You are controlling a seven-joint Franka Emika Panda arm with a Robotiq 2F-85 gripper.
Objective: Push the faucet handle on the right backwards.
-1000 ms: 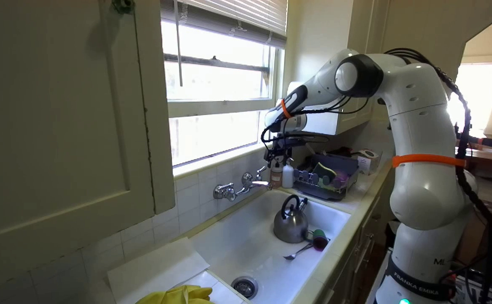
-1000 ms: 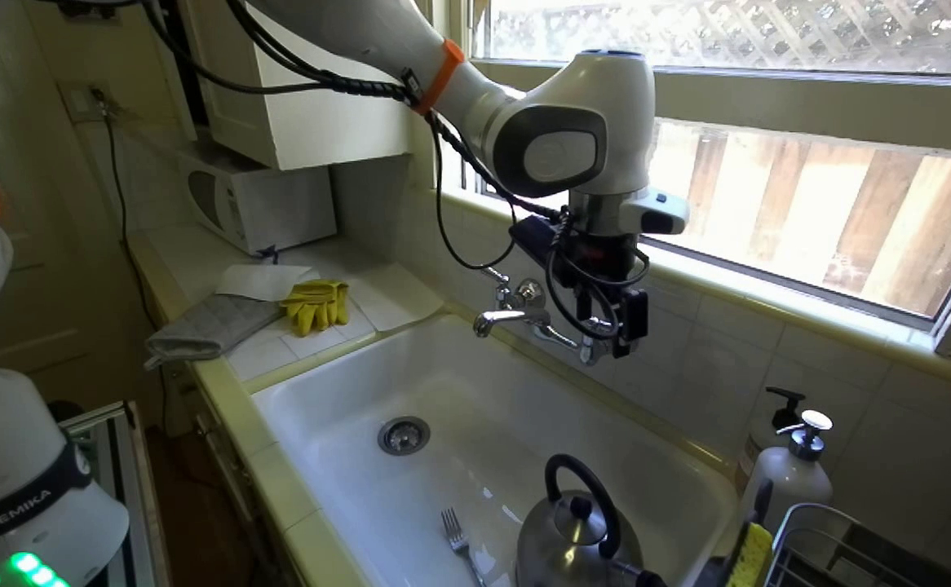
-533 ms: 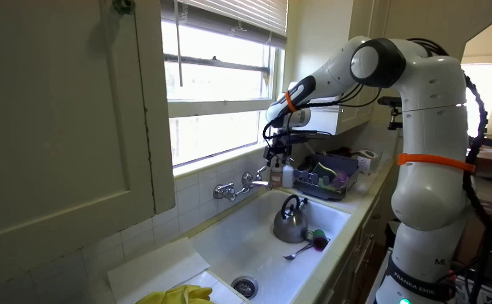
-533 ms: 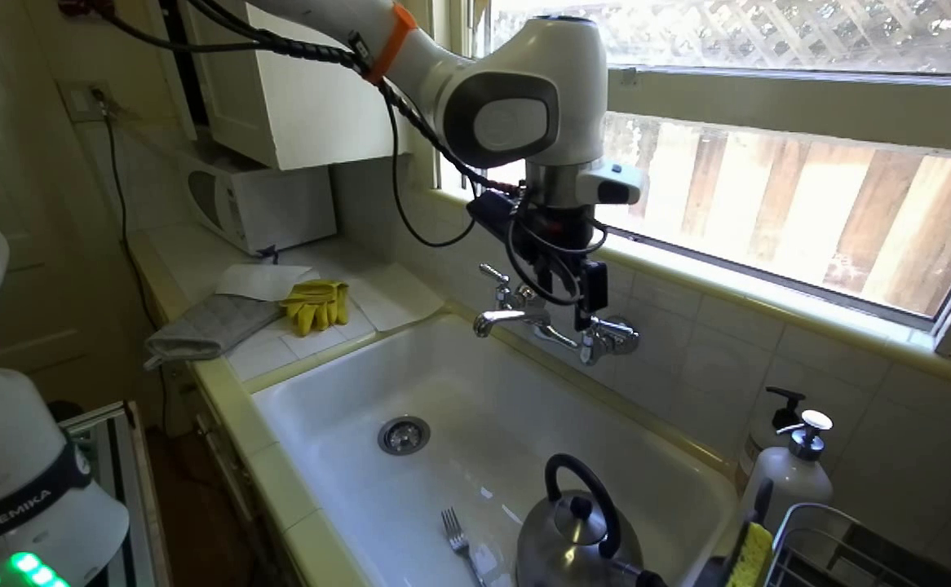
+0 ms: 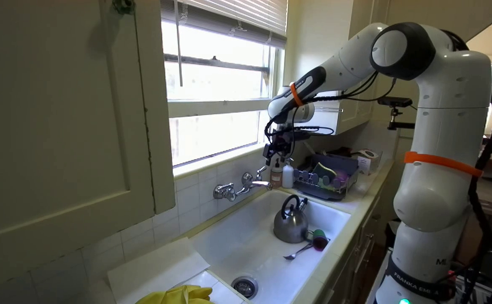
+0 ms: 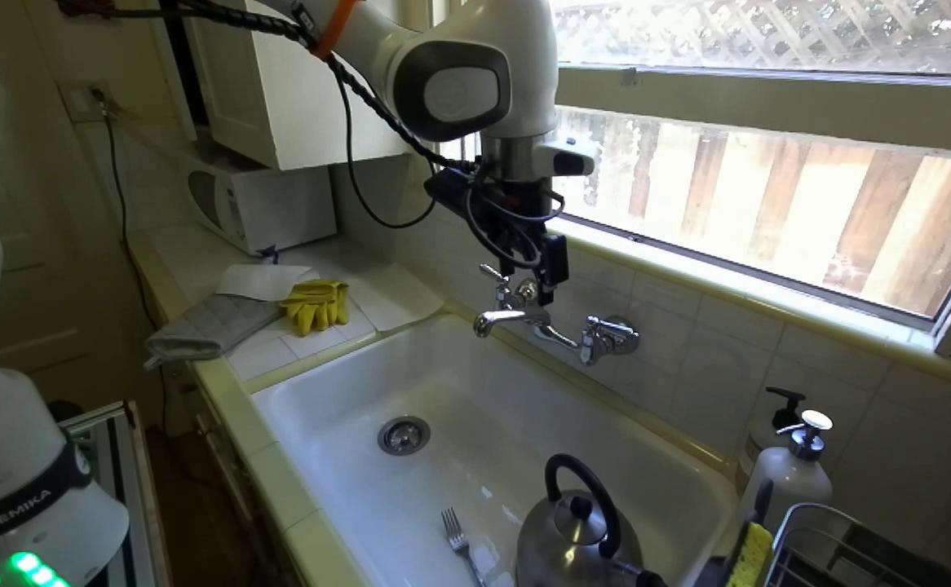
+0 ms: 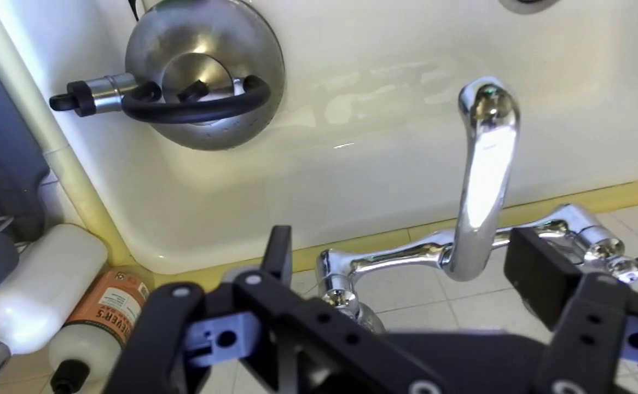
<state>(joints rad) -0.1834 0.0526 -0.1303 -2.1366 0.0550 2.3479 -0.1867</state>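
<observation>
A: Black on the end effector [image 7: 409, 261], white down the arm [image 5: 452, 131], and bright orange bands [image 5: 442, 163] across it!
B: Silver, all silver on the faucet [image 7: 486, 180], and silver too on the kettle [image 7: 204, 65], black on its handle [image 7: 198, 111]!
A: White for the sink [image 6: 475, 383], yellow for its trim [image 6: 280, 479], and there's a stronger yellow on the gloves [image 6: 316, 306]!
B: Stripes here, brown and cream on the fence [image 6: 769, 187], and an orange label [image 7: 115, 301] on the bottle [image 7: 85, 350]!

a sink [image 6: 516, 416], kettle [image 5: 290, 226] and microwave [image 6: 284, 208] show a kitchen.
</observation>
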